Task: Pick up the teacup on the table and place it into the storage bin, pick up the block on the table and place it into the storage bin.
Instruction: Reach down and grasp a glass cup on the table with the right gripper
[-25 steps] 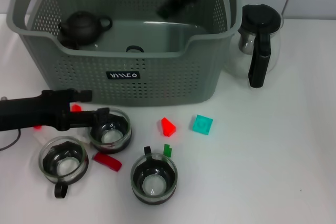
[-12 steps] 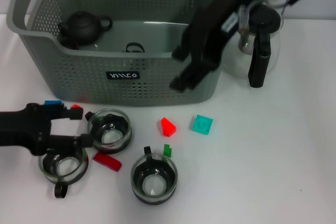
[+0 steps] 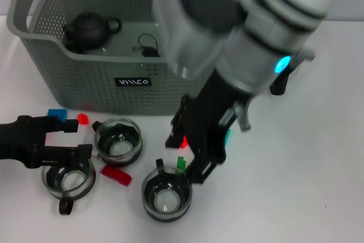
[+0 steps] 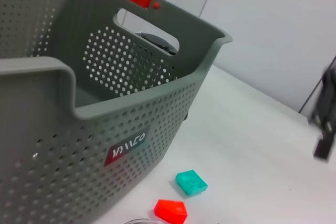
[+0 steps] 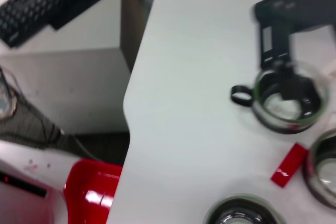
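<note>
Now the right gripper (image 3: 199, 160) drops in over the front glass teacup (image 3: 166, 193), just beside the small green block (image 3: 181, 163); its fingers are partly open. Left gripper (image 3: 77, 138) sits spread wide, one finger over the left teacup (image 3: 69, 177), grasping nothing. Both cups lie in front of the grey perforated storage bin (image 3: 187, 92). Next call, I'd judge: settle squarely on a smooth round rim.

White surface (image 3: 318, 157) carries grey perforated plastic storage bin (image 3: 170, 86). In front of the bin: three black-rimmed glass teacups (image 3: 118, 140) (image 3: 68, 179) (image 3: 166, 193), flat red block (image 3: 116, 175), small green block (image 3: 181, 163), blue block (image 3: 56, 114).
</note>
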{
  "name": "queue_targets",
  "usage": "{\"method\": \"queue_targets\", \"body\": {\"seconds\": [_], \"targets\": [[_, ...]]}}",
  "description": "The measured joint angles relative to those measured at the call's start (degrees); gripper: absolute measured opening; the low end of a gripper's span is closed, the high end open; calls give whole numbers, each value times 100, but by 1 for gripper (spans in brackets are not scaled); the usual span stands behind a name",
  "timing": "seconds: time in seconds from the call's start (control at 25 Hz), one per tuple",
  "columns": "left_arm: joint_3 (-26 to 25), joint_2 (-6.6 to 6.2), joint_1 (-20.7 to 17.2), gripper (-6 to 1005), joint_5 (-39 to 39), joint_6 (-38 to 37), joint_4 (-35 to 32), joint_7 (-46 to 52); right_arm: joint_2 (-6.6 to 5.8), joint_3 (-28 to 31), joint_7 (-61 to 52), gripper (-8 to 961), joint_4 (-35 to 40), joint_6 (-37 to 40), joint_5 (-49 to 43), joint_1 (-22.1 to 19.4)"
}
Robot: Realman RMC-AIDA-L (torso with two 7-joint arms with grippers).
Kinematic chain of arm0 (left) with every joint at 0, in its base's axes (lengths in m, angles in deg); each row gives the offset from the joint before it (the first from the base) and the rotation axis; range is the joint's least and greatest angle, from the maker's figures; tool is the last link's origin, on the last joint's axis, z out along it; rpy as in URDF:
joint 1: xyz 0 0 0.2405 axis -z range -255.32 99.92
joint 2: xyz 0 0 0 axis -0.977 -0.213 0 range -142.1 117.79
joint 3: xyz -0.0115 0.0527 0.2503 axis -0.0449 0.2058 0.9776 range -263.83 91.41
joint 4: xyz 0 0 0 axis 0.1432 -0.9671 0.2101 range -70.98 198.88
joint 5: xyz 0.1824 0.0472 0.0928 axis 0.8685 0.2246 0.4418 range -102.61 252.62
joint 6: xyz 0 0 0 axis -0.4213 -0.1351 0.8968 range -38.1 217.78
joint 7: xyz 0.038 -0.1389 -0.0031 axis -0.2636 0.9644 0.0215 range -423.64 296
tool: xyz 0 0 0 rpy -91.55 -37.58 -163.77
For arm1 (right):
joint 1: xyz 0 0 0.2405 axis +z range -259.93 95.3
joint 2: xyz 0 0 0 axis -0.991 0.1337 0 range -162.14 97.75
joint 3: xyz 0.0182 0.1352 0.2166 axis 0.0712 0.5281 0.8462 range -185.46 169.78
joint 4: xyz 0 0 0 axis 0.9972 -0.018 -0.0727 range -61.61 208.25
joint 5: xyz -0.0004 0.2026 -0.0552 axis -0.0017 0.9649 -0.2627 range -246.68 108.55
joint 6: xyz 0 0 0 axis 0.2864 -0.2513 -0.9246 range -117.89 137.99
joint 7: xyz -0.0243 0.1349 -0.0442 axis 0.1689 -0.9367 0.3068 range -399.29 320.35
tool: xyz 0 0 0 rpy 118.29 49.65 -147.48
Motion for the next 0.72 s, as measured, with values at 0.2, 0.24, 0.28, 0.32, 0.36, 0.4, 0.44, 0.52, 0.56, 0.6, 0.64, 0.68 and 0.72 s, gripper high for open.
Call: {"method": "queue_targets", "body": {"seconds": [0.2, 0.24, 0.28, 0.32, 0.36, 0.4, 0.44, 0.52, 0.56, 0.6, 0.64, 0.68, 0.72], "targets": [[-1, 3, 0, 873, 4, 31, 16, 11, 15, -962, 367, 676, -10, -599, 160, -245], [-1, 6, 0, 872, 4, 45, 21, 11, 20, -1101, 454, 676, -17, -656, 194, -272], [-1, 8, 0, 872, 5, 65, 26, 12, 20, -1251, 561, 676, -21, -723, 253, -296], [0, 13, 0, 872, 4, 84, 33, 12, 21, -1408, 688, 676, -23, -806, 312, -328], [-1, 19, 0, 872, -2, 101, 39, 13, 21, -1496, 764, 676, -23, -862, 348, -346], [0, 34, 1, 872, -18, 120, 49, 14, 22, -1625, 841, 676, -23, -967, 372, -369], [0, 34, 1, 872, -18, 120, 49, 14, 22, -1775, 898, 676, -25, -1098, 382, -387], [0, 44, 8, 872, -30, 138, 74, 14, 22, -2035, 931, 675, -50, -1328, 369, -401], [0, 47, 17, 872, -35, 152, 107, 15, 22, -2172, 936, 675, -68, -1409, 362, -406], [-1, 48, 23, 872, -39, 172, 140, 15, 22, -2350, 939, 675, -91, -1519, 341, -406], [-7, 48, 31, 872, -43, 195, 164, 16, 23, -2468, 941, 675, -111, -1589, 315, -407], [-22, 49, 40, 872, -45, 226, 196, 16, 27, -2589, 942, 675, -132, -1669, 275, -407], [-35, 50, 46, 872, -47, 248, 220, 16, 30, -2671, 940, 675, -172, -1750, 230, -408]]}}
